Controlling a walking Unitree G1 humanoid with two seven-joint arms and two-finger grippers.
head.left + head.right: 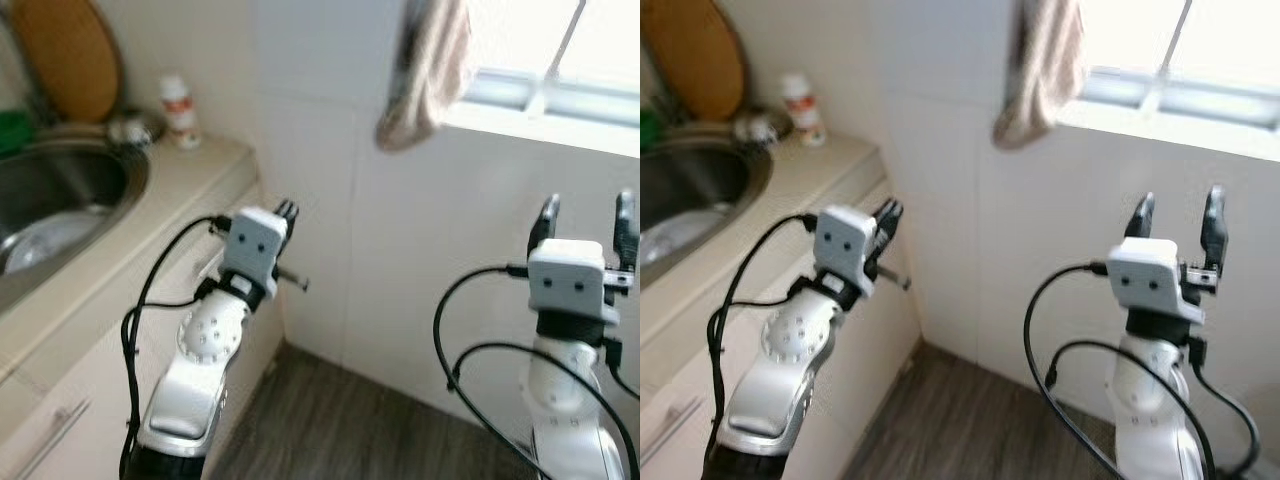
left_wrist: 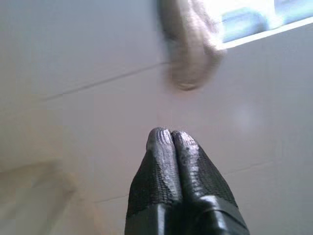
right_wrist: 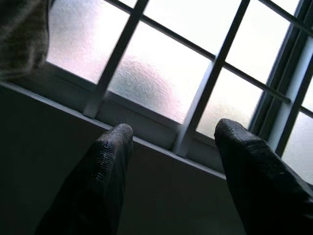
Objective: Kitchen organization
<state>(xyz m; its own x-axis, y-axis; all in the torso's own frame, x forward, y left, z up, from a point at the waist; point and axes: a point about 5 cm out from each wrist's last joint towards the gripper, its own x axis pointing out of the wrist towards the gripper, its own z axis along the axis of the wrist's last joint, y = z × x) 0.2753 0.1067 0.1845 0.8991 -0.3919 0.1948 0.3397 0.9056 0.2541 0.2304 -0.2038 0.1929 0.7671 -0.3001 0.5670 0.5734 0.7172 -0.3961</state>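
At your far left the steel sink (image 1: 70, 195) is cut off by the frame edge, so you see just part of its bowl; something pale and rounded lies inside it, too blurred to name. Behind it a round wooden board (image 1: 65, 55) leans upright against the wall, also cropped at the top, with a green patch beside it that cannot be made out. On the beige tabletop (image 1: 190, 170), at its back edge by the wall, stands a small white bottle (image 1: 179, 110) with a red label, upright, and a shiny metal item just beside it is unclear. Your left pincer (image 1: 287, 211) is raised in front of the cabinet corner, its black fingers (image 2: 168, 181) pressed together and aimed at the white tiled wall (image 1: 330, 250). Higher up, a beige cloth (image 1: 425, 75) hangs down the wall beside the window (image 1: 560, 60), its long axis vertical and its upper end out of frame. Your right pincer (image 1: 1175, 220) points upward below the window sill, fingers (image 3: 98, 171) spread apart with nothing between them. Dark wood-look floor (image 1: 330, 420) shows below.
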